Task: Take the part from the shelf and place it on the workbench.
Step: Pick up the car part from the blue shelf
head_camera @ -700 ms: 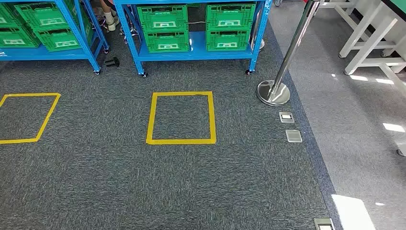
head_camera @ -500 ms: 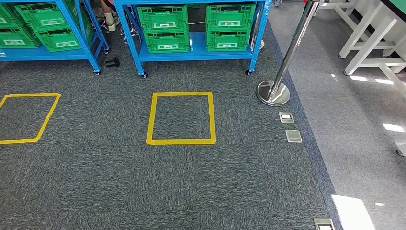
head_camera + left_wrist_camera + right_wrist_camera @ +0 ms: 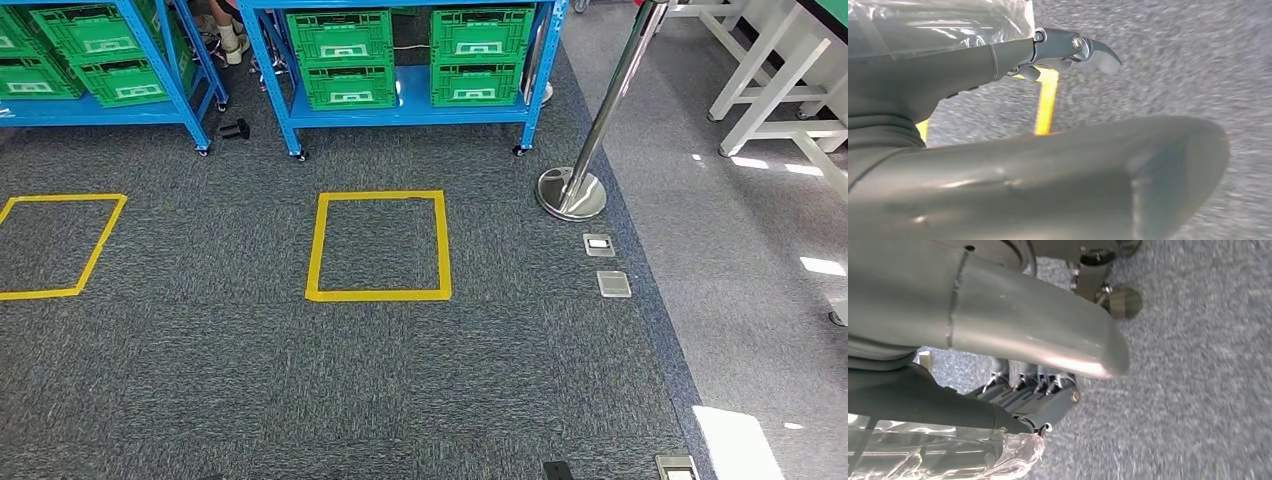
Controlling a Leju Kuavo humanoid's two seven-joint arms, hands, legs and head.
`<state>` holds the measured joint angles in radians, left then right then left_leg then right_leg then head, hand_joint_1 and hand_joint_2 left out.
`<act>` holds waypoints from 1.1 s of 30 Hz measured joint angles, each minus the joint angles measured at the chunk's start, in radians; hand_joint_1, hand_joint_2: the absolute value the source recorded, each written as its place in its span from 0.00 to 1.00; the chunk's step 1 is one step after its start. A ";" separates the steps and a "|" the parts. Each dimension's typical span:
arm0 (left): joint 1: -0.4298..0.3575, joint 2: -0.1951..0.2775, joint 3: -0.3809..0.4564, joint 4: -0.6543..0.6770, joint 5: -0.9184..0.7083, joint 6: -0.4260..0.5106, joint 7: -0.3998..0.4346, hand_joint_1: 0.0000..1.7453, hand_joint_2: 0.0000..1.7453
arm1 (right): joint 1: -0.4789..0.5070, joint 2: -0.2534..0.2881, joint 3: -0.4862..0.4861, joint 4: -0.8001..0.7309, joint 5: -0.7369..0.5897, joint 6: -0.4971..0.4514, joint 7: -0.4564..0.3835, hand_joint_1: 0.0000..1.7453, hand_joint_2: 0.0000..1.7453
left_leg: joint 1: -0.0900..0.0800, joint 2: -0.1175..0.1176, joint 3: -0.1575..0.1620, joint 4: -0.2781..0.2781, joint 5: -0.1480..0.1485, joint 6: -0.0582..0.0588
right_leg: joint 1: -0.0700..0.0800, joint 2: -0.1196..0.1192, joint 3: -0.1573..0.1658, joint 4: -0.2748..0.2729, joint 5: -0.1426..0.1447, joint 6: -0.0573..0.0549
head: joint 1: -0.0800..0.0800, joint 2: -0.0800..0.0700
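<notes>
A blue shelf (image 3: 400, 108) stands ahead in the head view with green crates (image 3: 340, 40) on its levels; I cannot make out what lies inside them. The workbench (image 3: 770, 90), on white legs, stands at the far right. My left hand (image 3: 938, 80) hangs over the grey carpet with its fingers (image 3: 1068, 45) stretched out and nothing in it. Over the carpet too hangs my right hand (image 3: 1018, 325), its fingers (image 3: 1033, 397) loosely bent and holding nothing. Clear plastic wraps both wrists.
A second blue shelf (image 3: 100, 105) with green crates is at the left. Yellow tape squares (image 3: 378, 245) mark the carpet before the shelves. A chrome barrier post (image 3: 572, 190) and floor sockets (image 3: 605, 265) lie between shelf and workbench. Someone's feet (image 3: 230, 40) show behind the shelves.
A small dark piece has come into the lower edge of the head view, right of centre. The shelves and floor marks stay where they were.
</notes>
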<state>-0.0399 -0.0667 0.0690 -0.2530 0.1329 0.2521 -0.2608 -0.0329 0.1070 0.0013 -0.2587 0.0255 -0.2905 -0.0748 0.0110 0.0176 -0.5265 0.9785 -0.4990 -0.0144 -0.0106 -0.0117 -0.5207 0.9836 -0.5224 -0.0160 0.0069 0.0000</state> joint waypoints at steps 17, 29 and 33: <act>-0.023 -0.014 0.025 0.024 0.016 -0.085 -0.221 0.00 0.00 | -0.014 0.010 0.000 0.027 -0.073 0.071 -0.173 0.00 1.00 | 0.000 0.000 0.000 0.000 0.000 0.000 | 0.000 0.000 0.000 0.000 0.000 0.000 | 0.000 0.000; -0.022 -0.023 0.037 0.044 0.101 -0.013 -0.121 0.00 0.00 | -0.017 0.011 0.000 0.036 -0.120 0.086 -0.187 0.00 1.00 | 0.000 0.000 0.000 0.000 0.000 0.000 | 0.000 0.000 0.000 0.000 0.000 0.000 | 0.000 0.000; -0.022 -0.034 0.044 0.048 0.118 0.006 -0.087 0.00 0.00 | -0.018 0.013 0.000 0.038 -0.124 0.079 -0.182 0.00 1.00 | 0.000 0.000 0.000 0.000 0.000 0.000 | 0.000 0.000 0.000 0.000 0.000 0.000 | 0.000 0.000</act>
<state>-0.0623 -0.1011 0.1128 -0.2050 0.2509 0.2585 -0.3478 -0.0513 0.1197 0.0011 -0.2212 -0.0984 -0.2114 -0.2572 0.0109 0.0176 -0.5266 0.9786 -0.4990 -0.0144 -0.0106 -0.0117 -0.5208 0.9837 -0.5223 -0.0160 0.0069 0.0000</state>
